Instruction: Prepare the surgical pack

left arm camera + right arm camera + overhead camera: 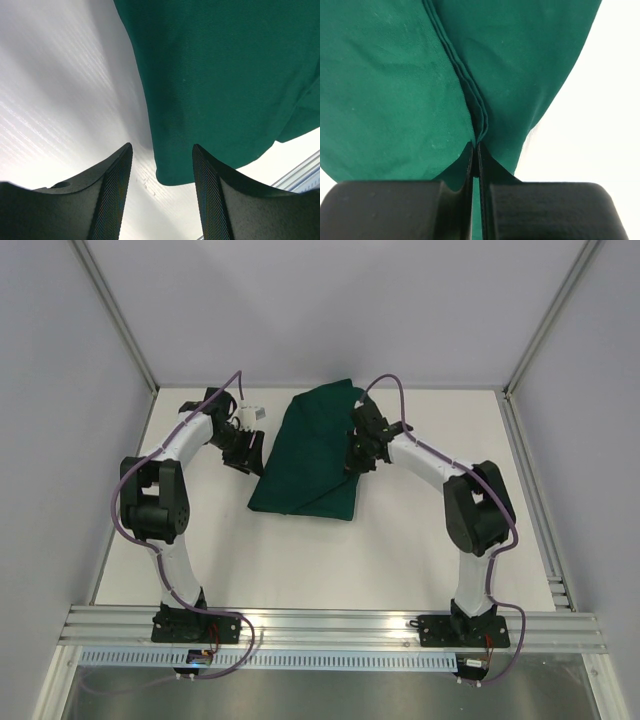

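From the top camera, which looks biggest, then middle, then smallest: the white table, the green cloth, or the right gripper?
1. white table, biggest by far
2. green cloth
3. right gripper, much the smallest, pinching the cloth's edge

**Top view.** The folded cloth (310, 455) lies toward the far edge of the table (300, 550), and whatever sits beneath its layers is hidden. The right gripper (356, 458) is over the cloth's right edge, its fingertips masked by its own body. The left gripper (245, 453), by the cloth's left edge, is too small and dark to show its jaws.

**Left wrist view.** The cloth runs off the top and right edges, and the two fingers (112, 200) run off the bottom.

**Right wrist view.** The fingers (420, 210) are blurred and cut by the bottom edge — the pinched fold disappears between them.
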Controlling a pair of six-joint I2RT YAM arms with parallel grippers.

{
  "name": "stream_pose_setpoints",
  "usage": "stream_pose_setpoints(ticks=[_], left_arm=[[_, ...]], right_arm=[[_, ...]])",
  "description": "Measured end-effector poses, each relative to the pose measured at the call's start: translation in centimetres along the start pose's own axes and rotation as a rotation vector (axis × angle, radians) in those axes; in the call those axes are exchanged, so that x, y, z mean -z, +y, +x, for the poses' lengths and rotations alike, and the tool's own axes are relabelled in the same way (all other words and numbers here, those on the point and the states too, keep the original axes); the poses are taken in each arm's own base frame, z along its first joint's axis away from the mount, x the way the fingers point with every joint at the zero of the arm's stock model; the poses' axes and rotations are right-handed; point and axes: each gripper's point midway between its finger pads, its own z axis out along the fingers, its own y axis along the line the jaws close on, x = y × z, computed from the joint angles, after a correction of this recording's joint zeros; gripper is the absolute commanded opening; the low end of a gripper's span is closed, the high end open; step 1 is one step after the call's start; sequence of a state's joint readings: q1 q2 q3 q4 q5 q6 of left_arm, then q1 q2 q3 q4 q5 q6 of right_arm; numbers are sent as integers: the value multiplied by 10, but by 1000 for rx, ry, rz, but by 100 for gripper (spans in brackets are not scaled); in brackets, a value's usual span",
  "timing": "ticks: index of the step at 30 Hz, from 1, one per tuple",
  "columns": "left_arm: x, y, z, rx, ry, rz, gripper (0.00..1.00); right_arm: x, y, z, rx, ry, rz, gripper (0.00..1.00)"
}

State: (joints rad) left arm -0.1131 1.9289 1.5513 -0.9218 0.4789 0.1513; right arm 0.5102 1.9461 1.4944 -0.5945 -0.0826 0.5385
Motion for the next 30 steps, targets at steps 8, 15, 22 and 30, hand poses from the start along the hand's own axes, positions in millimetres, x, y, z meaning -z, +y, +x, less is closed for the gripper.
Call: stream_pose_setpoints(ticks=[8,15,22,30], left_arm=[[0,-2,0,-3,0,10,60],[0,-5,1,-4,4,25,60],[-10,-18,9,-26,39,47,59],[-32,-34,28,-63,121,57,57]], right_arm=[[19,4,-37,62,-95,41,0],[22,-14,-58,29,-122,59,1],[-2,-36,-41,5,-43,125,37],[-7,-57,-26,8,1,206,58]])
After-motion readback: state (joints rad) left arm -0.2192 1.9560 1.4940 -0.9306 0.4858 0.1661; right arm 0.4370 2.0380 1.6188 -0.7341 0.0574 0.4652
